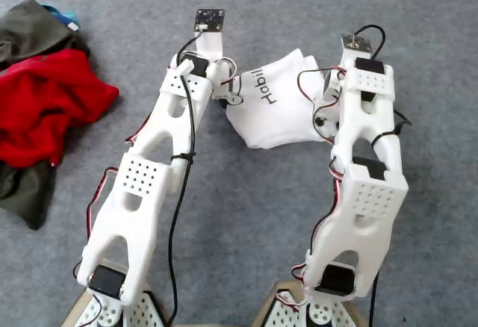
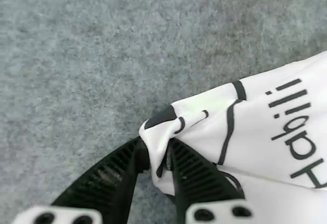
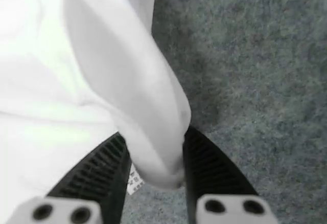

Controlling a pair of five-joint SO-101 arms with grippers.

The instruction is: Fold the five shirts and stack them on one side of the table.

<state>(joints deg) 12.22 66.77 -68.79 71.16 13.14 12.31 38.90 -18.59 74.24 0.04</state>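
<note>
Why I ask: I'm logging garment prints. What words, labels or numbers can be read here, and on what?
Black lettering on the white shirt: partly lost in the folds, not readable whole.
Small tag at the shirt's gripped edge: too small to read.
No other text is legible.

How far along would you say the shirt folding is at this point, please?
Done: nothing looks fully folded or stacked yet. In hand: the white shirt lies partly folded mid-table, the left hand and right hand each shut on an edge of it. Left: the red shirt and darker shirts sit crumpled in a heap on the left of the table.
</note>
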